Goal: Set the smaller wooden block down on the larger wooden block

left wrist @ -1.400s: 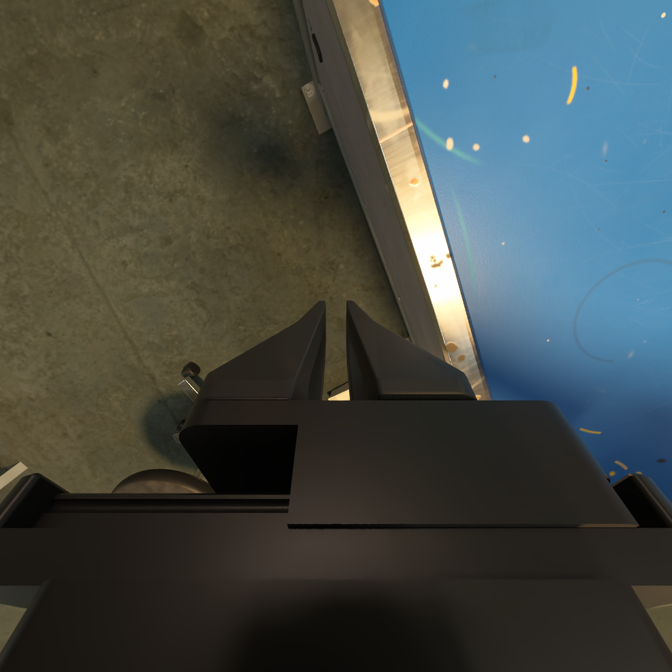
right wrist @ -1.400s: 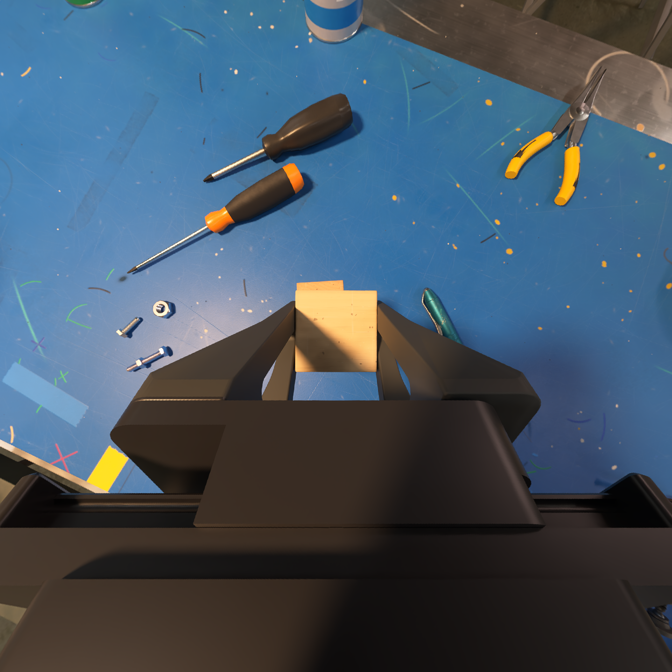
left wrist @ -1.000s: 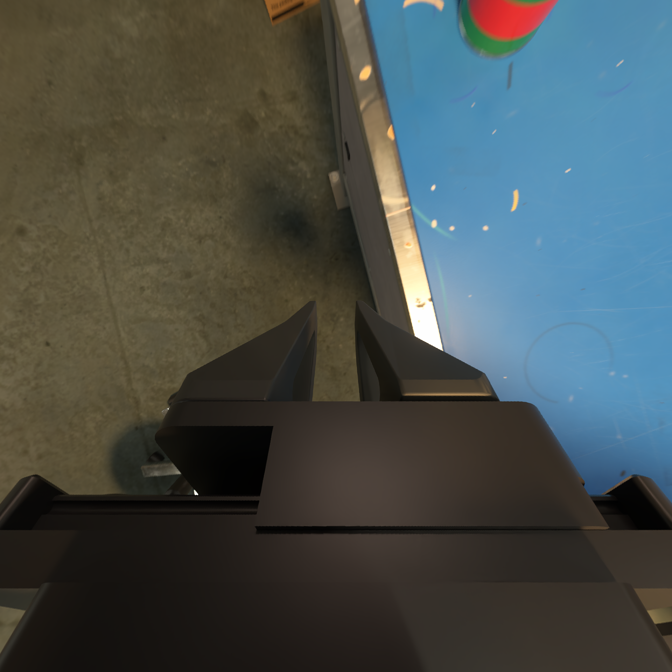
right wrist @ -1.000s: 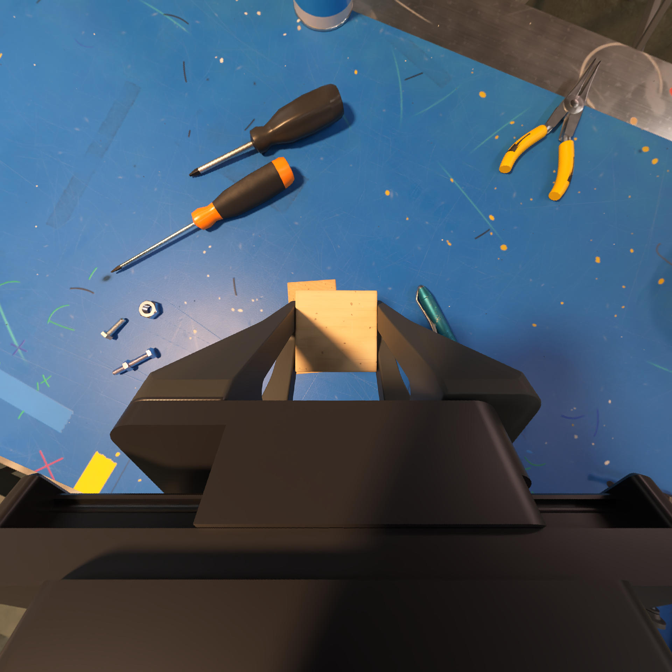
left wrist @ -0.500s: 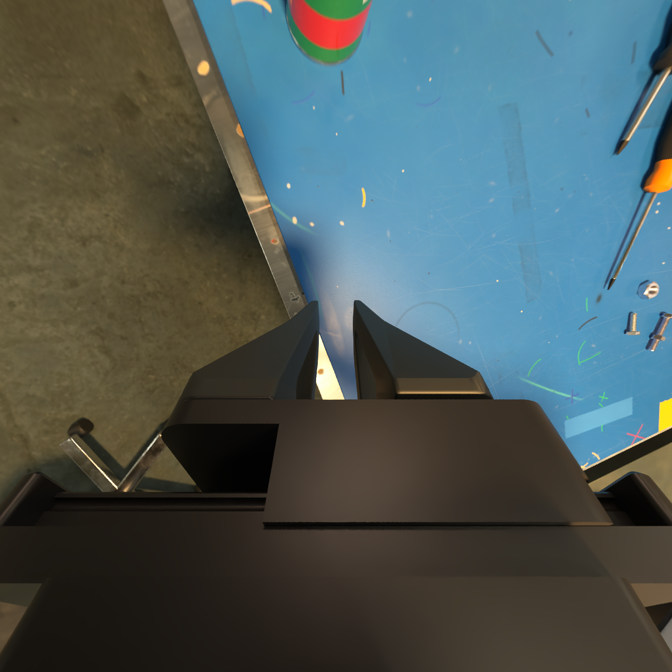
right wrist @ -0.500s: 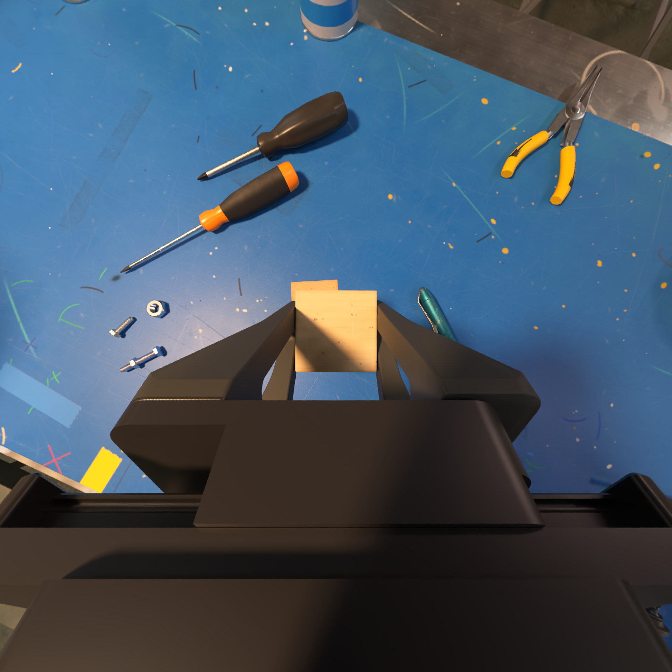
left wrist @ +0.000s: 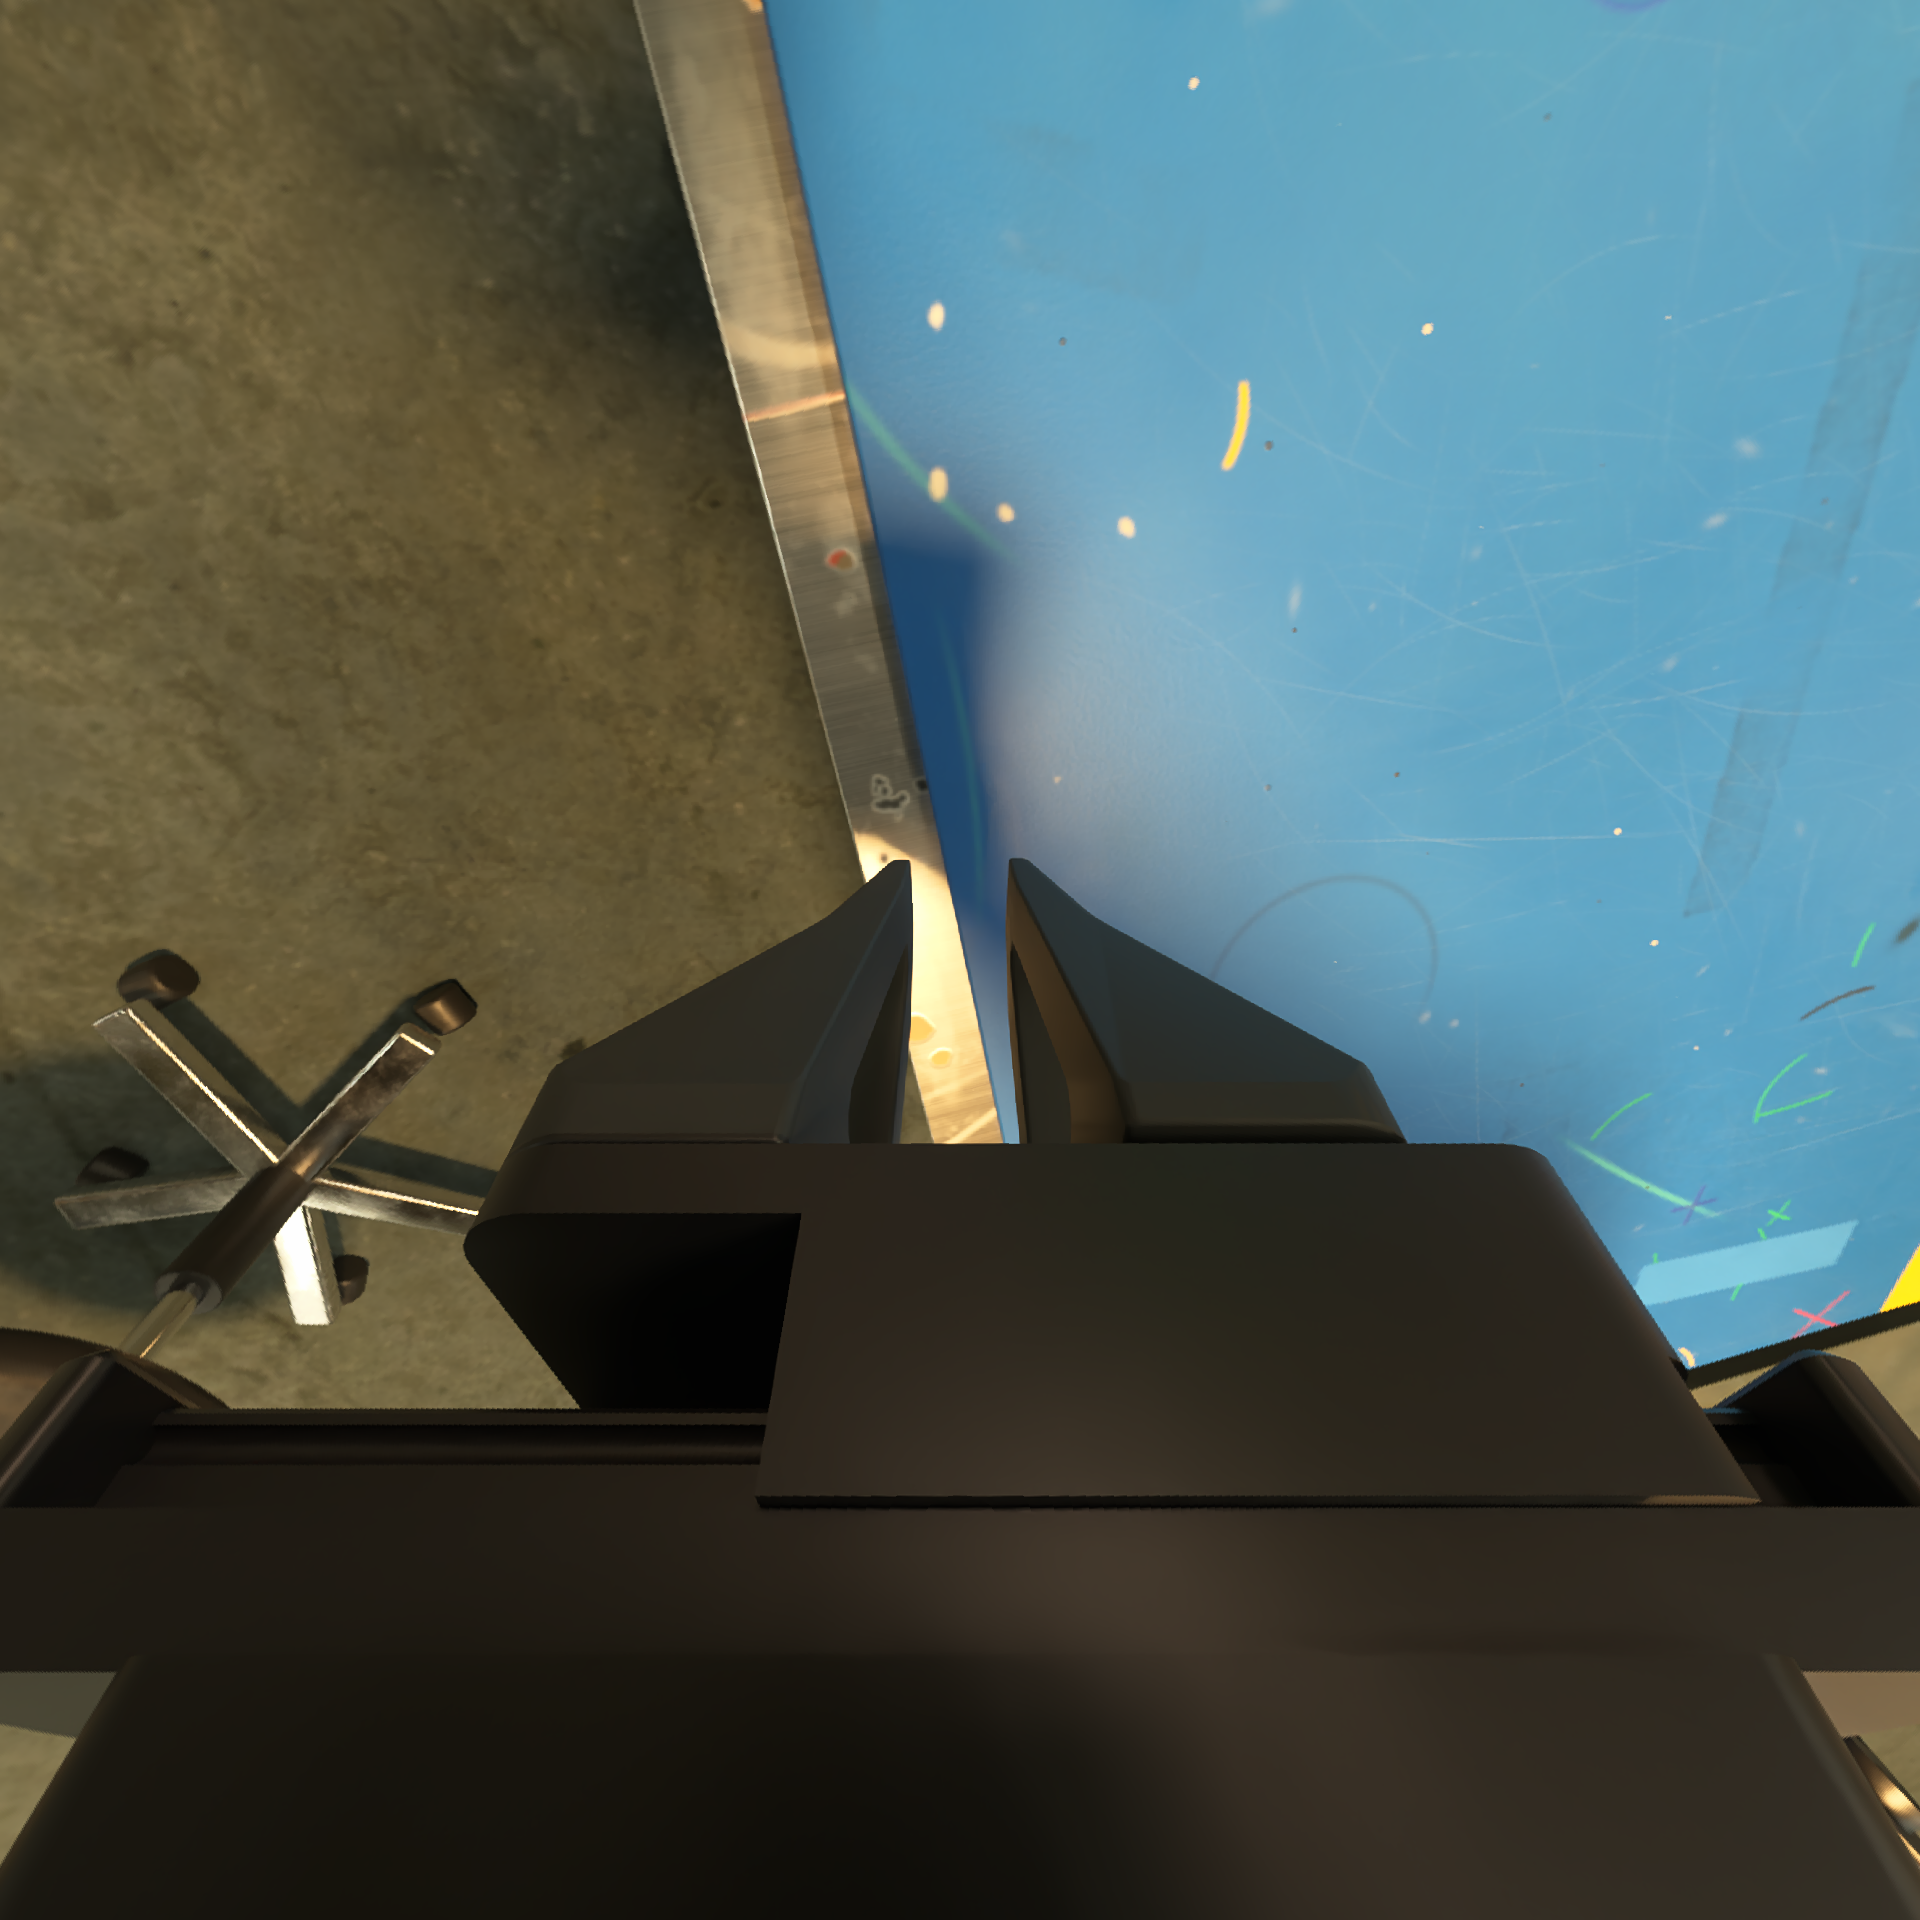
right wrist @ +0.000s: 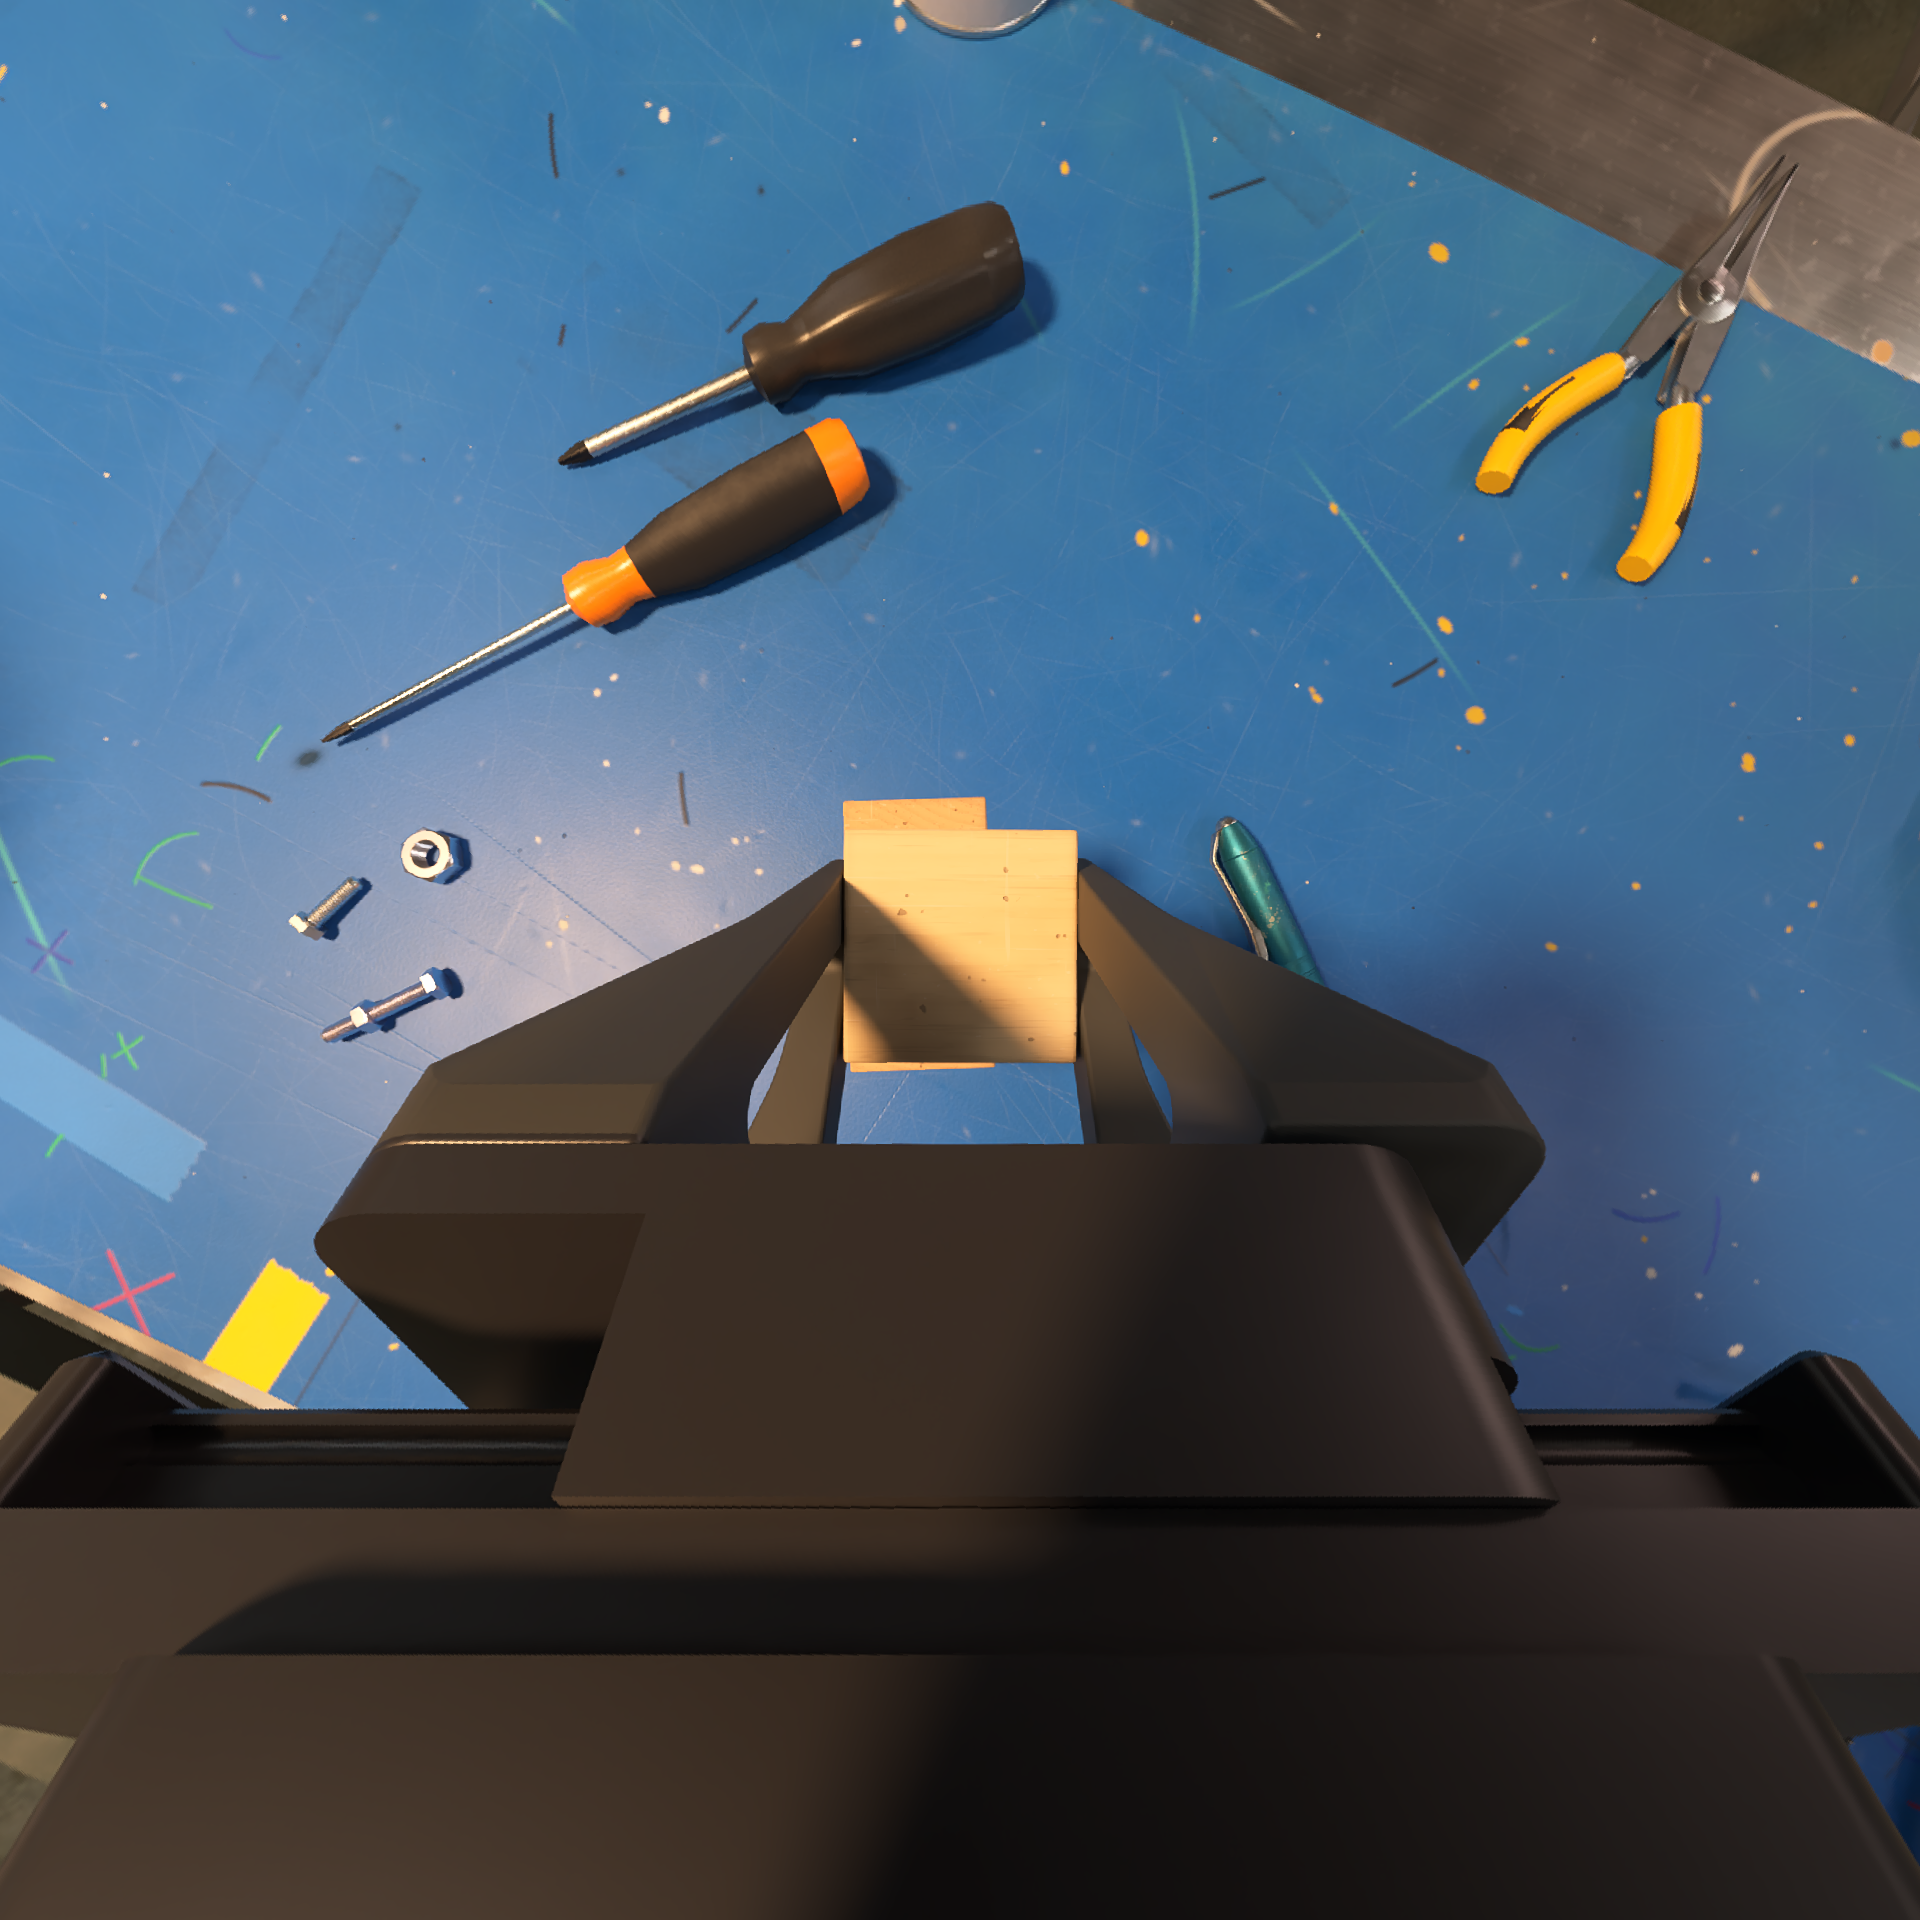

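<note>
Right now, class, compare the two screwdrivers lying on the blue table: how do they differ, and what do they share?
The upper screwdriver has an all-black handle; the lower screwdriver has a black handle with orange ends. The upper one's shaft looks shorter and thicker; the lower one's is longer and thinner. Both lie flat on the table, roughly parallel, tips pointing lower left, untouched by the right gripper.

2 wooden blocks (right wrist: pixel 958 940), 2 screwdrivers (right wrist: pixel 727 530), 2 bolts (right wrist: pixel 390 1006), 1 nut (right wrist: pixel 429 854), 1 pliers (right wrist: pixel 1652 416), 1 pen (right wrist: pixel 1262 899).

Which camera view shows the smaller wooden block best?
The right wrist view: the smaller wooden block sits clamped in the right gripper, its lit face plain. The left wrist view shows none of it.
</note>
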You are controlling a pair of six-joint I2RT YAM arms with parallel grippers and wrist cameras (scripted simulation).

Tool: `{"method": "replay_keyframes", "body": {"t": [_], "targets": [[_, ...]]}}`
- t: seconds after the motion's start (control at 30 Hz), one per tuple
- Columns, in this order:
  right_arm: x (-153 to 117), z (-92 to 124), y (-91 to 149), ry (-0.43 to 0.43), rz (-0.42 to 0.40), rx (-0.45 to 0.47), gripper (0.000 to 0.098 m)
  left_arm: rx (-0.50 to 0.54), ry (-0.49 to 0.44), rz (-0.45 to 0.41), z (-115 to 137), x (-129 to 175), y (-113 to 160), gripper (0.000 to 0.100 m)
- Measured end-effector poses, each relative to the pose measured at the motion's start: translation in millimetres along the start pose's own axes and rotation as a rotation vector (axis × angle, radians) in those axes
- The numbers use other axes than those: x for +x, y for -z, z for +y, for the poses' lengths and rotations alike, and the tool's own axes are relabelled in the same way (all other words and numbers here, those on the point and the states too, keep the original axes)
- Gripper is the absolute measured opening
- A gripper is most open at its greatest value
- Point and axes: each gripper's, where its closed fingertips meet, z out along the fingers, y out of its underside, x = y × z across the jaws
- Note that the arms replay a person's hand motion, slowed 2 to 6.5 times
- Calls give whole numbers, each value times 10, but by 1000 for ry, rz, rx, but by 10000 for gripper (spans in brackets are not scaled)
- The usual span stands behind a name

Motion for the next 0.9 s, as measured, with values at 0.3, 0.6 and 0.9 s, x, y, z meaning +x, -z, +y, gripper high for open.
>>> {"method": "replay_keyframes", "body": {"t": [0.3,0.6,0.9], "targets": [[-19,6,-32,6,-4,-11,337,-37,24,-33,25,-66,-98,154],[-25,9,-53,14,0,-24,337,-64,26,-41,34,-78,-228,122],[-49,5,-72,26,0,-33,337,-77,41,-53,47,-107,-264,108]]}}
